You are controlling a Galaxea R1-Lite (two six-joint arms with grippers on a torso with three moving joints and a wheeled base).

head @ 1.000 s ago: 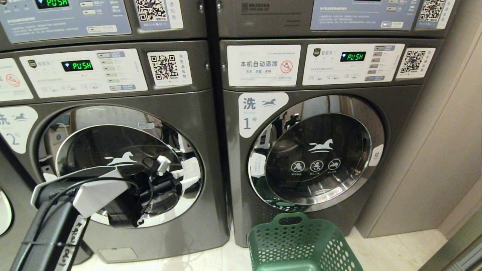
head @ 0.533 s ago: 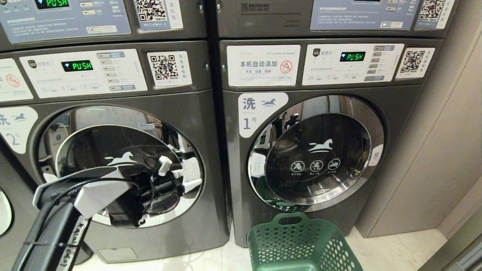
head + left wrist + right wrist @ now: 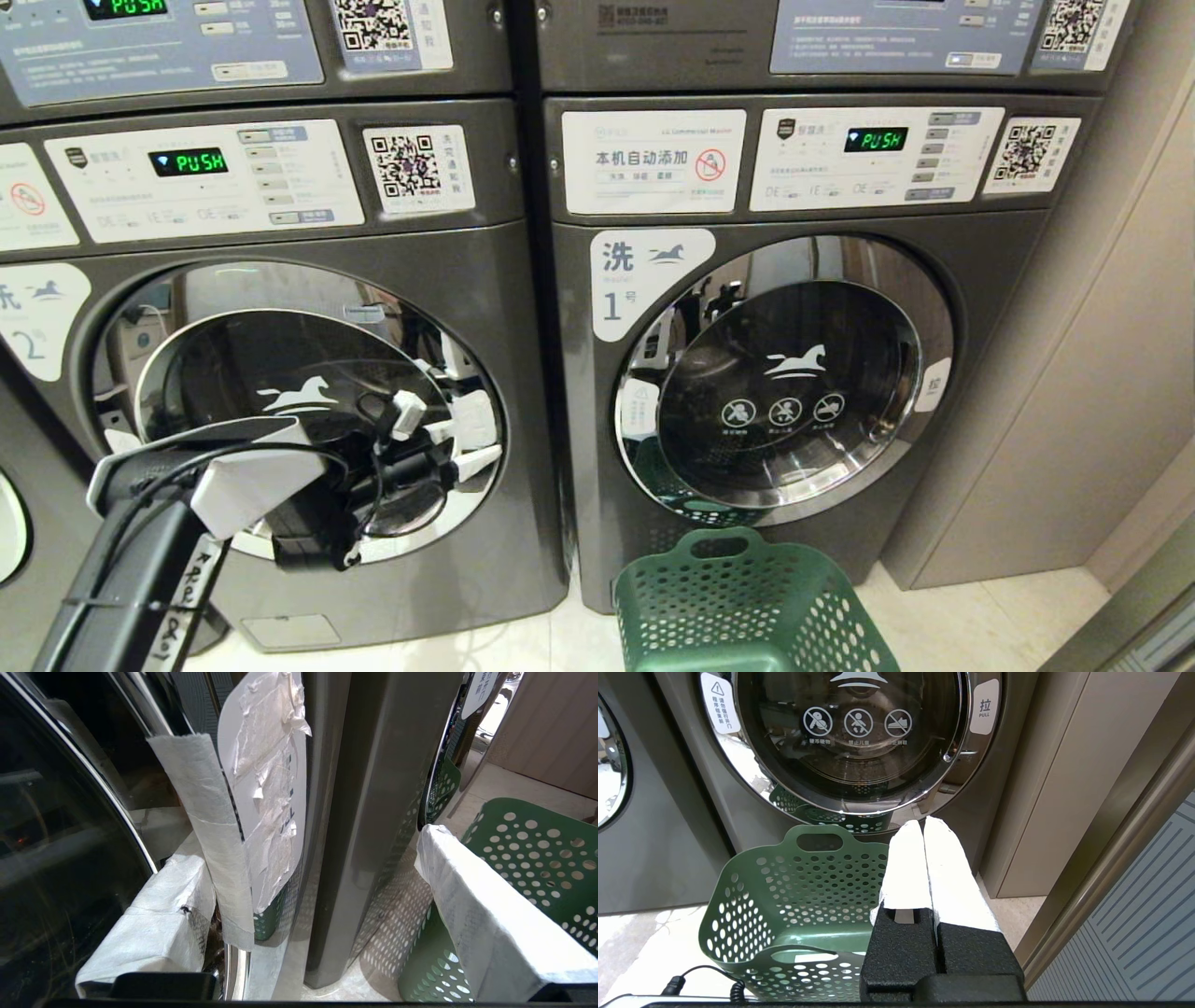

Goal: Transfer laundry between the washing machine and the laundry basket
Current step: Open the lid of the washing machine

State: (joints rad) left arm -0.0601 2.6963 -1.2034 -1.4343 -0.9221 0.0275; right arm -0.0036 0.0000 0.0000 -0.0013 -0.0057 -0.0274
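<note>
I am holding my left gripper (image 3: 467, 446) at the right-hand edge of the round door on the washing machine (image 3: 280, 392) marked 2, its padded fingers (image 3: 159, 919) standing wide apart and holding nothing; in the left wrist view one pad is sitting against the chrome rim (image 3: 236, 970) just beside a strip of white tape (image 3: 210, 826) and a peeling pull label (image 3: 268, 793), while the other pad is hanging clear over the floor. Moving rightward, the alike machine marked 1 (image 3: 775, 373) is standing shut, the green laundry basket (image 3: 747, 597) is sitting on the floor before it with no cloth showing inside, and my right gripper (image 3: 924, 826) is resting above that basket with its fingers pressed together. I am seeing no laundry anywhere, so I am judging it to be behind the closed door. The risk, as I am reading it, is that the pads are closing on the loose label or tape instead of the door's edge and slipping off the chrome. Compared with a second ago, the left gripper is sitting a shade further right along the rim; the machines and basket are lying unchanged.
</note>
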